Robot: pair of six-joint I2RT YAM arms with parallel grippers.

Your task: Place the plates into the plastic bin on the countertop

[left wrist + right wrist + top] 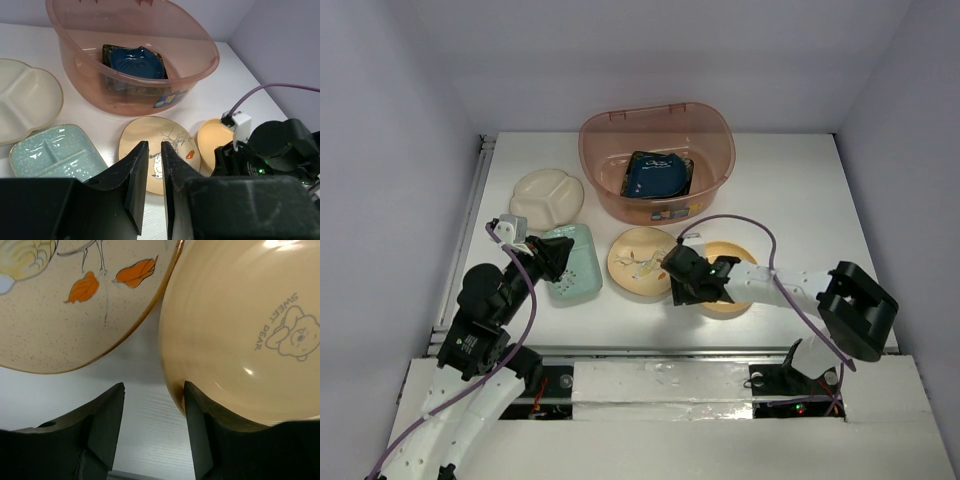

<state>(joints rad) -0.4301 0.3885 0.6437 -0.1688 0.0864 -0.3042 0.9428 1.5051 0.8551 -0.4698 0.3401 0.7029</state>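
The plastic bin [656, 160] stands at the back of the countertop [800, 210]. It holds the dark-blue leaf plate [653, 174] on the black square plate [107, 50]. In front lie the cream divided plate [548, 197], the mint-green plate [576, 268], the cream floral plate [638, 258] and the orange-tan plate [735, 292]. My left gripper [154, 148] is empty above the mint-green plate's near edge, jaws almost together. My right gripper [154, 390] is open and low, with the rim of the orange-tan plate [235, 315] between its fingers, against the right one.
A metal rail [478, 195] runs along the countertop's left edge. Pale lavender walls close in the back and both sides. The floral plate [65, 305] lies just left of the orange-tan one, a narrow strip of countertop [145, 410] between them.
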